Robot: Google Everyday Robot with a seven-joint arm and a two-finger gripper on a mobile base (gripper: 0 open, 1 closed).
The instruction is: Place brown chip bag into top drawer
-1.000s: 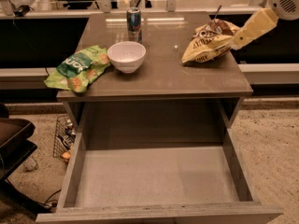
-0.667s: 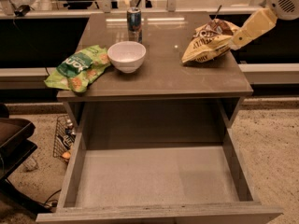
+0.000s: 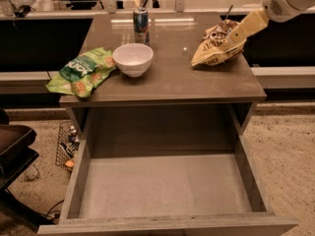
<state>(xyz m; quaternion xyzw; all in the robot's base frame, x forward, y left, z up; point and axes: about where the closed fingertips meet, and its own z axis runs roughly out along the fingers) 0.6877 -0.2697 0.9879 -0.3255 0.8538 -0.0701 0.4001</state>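
Task at early stage. Brown chip bag (image 3: 212,50) lies on tabletop (image 3: 187,80), right rear, not in top drawer (image 3: 162,188). Drawer stands open, ready. Gripper (image 3: 230,39) at bag's right edge, above it. I cannot tell jaw state or whether bag is held. Left: grip bag if not yet held, lift, carry forward, release in drawer. Bag lettering unreadable, and green chip bag (image 3: 81,73) lettering likewise.

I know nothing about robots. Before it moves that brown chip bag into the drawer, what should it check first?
1. Top drawer pulled open: ok.
2. Room in the drawer for the bag: ok.
3. Gripper at the brown chip bag, on the right side of the tabletop: ok.
4. Firm hold on the bag: cannot tell.
5. White bowl, can and green chip bag away from the bag: ok.
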